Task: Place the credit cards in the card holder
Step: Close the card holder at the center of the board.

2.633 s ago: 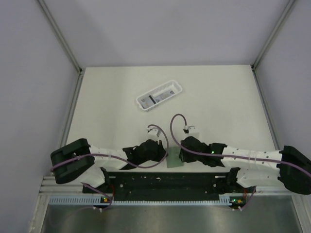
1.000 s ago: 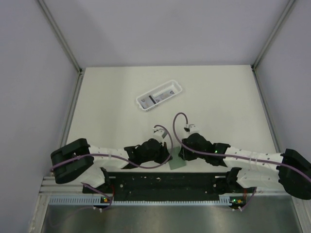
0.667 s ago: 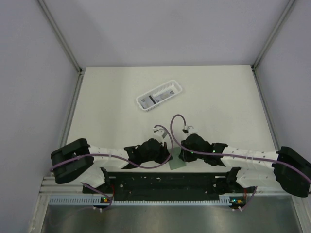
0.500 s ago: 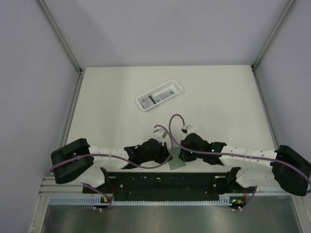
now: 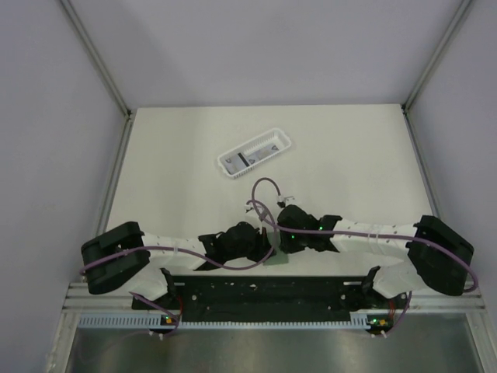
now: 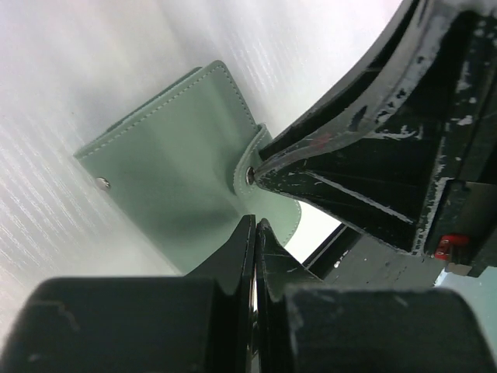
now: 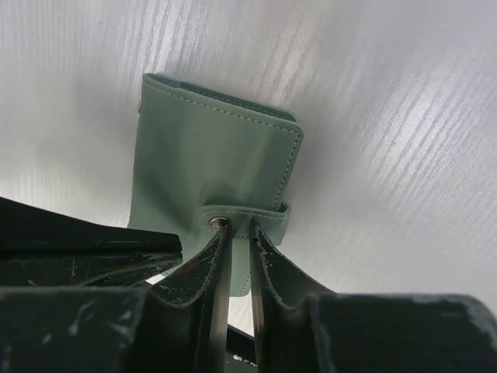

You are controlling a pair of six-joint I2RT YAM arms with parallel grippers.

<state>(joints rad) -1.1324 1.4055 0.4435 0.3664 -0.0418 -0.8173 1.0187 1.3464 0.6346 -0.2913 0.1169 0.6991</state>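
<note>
The sage-green card holder [image 5: 275, 259] lies folded on the table by the near edge, between my two grippers. A strap with a metal snap [image 7: 220, 223] wraps its edge. My left gripper [image 6: 255, 227] is shut, its tips against the holder's near flap [image 6: 283, 221]. My right gripper [image 7: 238, 230] stands with a narrow gap between its jaws, and its fingertips [image 7: 220, 233] touch the strap at the snap. One right finger [image 6: 349, 132] also shows in the left wrist view, at the snap. The credit cards [image 5: 245, 160] lie in the white basket, grey with a dark stripe.
The white slotted basket [image 5: 273, 141] stands tilted mid-table, well beyond both grippers. The black base rail [image 5: 264, 291] runs just in front of the holder at the near edge. Grey walls and metal frame posts [image 5: 120, 148] bound the table left and right.
The right arm has swung left, bringing its gripper onto the holder's strap, and its jaws have narrowed. The left gripper has stayed where it was, and the holder has shifted a little to the left.
</note>
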